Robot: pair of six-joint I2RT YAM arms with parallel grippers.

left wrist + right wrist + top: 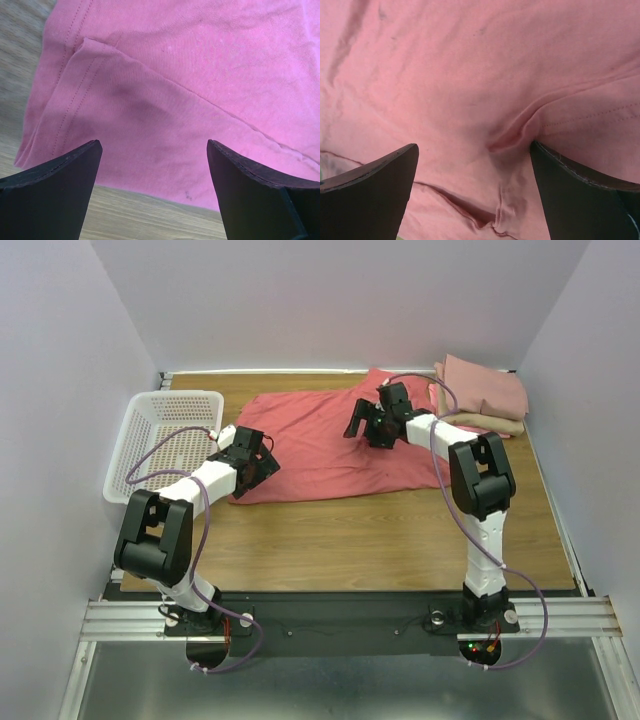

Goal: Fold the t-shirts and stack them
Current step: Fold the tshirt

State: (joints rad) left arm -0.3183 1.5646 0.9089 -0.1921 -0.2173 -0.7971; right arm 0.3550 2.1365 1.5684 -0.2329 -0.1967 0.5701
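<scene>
One coral-red shirt (320, 450) lies spread on the table (350, 540), with both arms reaching over it. Two folded shirts can be counted in a pile off the right gripper's outer side, beyond the spread cloth's far corner: a dusty-pink shirt (488, 385) on top and a tan shirt (495, 424) under it. A thin, brighter pink edge shows on the side of the pile nearest that gripper, too small to tell whether it is a third shirt. One white mesh basket (178, 397) stands on the outer side of the left arm, apart from the cloth.

Both grippers are spread wide. The left gripper (152, 146) has nothing between its fingers. Directly beneath it is a stitched corner of the coral-red shirt with a flap folded over, and bare wood shows on its near and left sides. Whether its tips touch the cloth cannot be told. The right gripper (474, 147) is just as wide and grips nothing. Wrinkled cloth lies under it, and a raised crease runs up against its right finger (580, 190), which looks to be touching the fabric there.
</scene>
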